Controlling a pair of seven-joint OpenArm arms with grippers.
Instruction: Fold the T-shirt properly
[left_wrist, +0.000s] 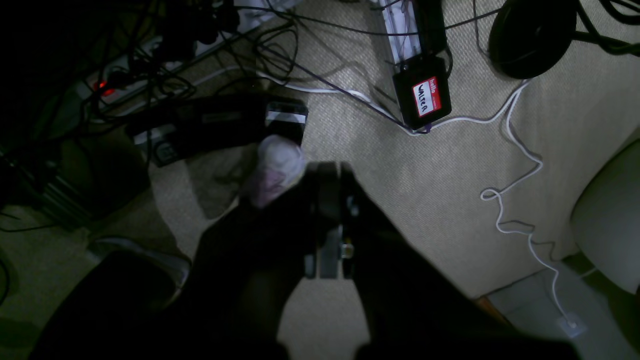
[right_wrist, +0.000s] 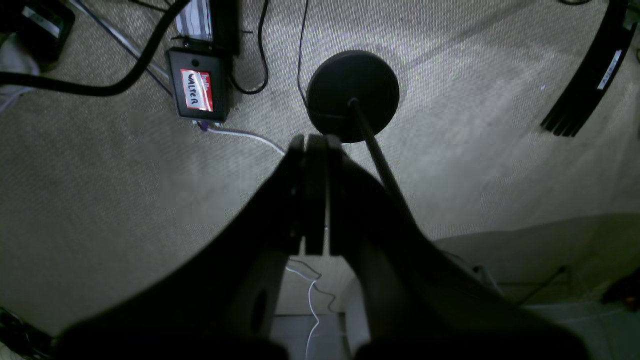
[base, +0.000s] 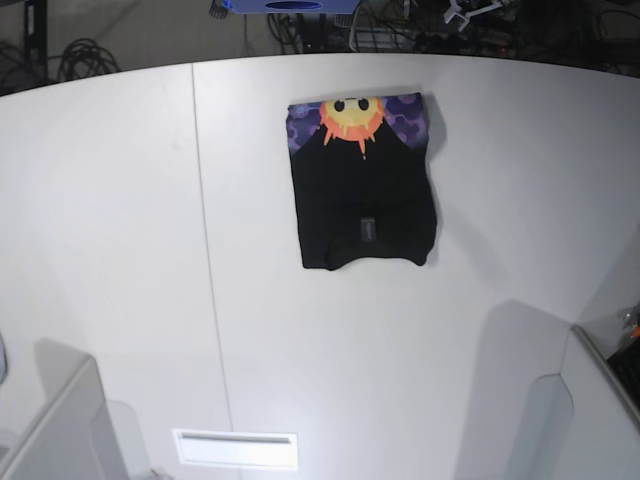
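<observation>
The T-shirt (base: 364, 196) lies folded into a compact rectangle on the white table (base: 120, 250), right of centre toward the far edge. It is black, with the orange-yellow sun face and purple patches showing along its far end and the collar at its near end. Neither arm appears in the base view. My left gripper (left_wrist: 327, 172) is shut with nothing between its fingers and hangs over carpeted floor. My right gripper (right_wrist: 312, 145) is also shut and empty, above the same carpet. The T-shirt shows in neither wrist view.
A seam (base: 205, 250) runs front to back across the table left of the shirt. On the carpet below lie a black box with a name sticker (left_wrist: 422, 92), a round black stand base (right_wrist: 352, 95), a white cable (left_wrist: 510, 200) and a power strip (left_wrist: 115, 87).
</observation>
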